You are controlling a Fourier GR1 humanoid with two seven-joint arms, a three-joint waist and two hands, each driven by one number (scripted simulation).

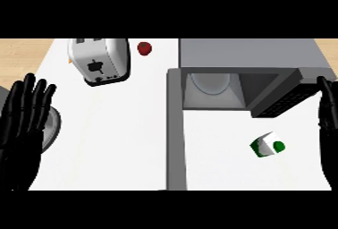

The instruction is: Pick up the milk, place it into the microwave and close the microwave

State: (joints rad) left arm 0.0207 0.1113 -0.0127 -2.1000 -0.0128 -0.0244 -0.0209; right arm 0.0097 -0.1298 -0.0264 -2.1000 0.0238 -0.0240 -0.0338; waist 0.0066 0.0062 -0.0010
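Observation:
The milk (267, 145) is a small white carton with green markings, lying on the white counter at the right, in front of the microwave. The grey microwave (254, 60) stands at the back right with its cavity open and a white turntable plate (213, 83) inside. Its door (174, 129) is swung out toward me, seen edge-on as a long grey bar left of the milk. My left hand (23, 120) is open at the left edge, fingers up, far from the milk. Open too is my right hand (328, 116) at the right edge, just right of the milk.
A white and silver toaster (99, 60) stands at the back left. A red apple (145, 48) lies beside it. A grey rounded rim (52, 129) shows at the left edge, behind my left hand. Wooden floor shows beyond the counter's back corners.

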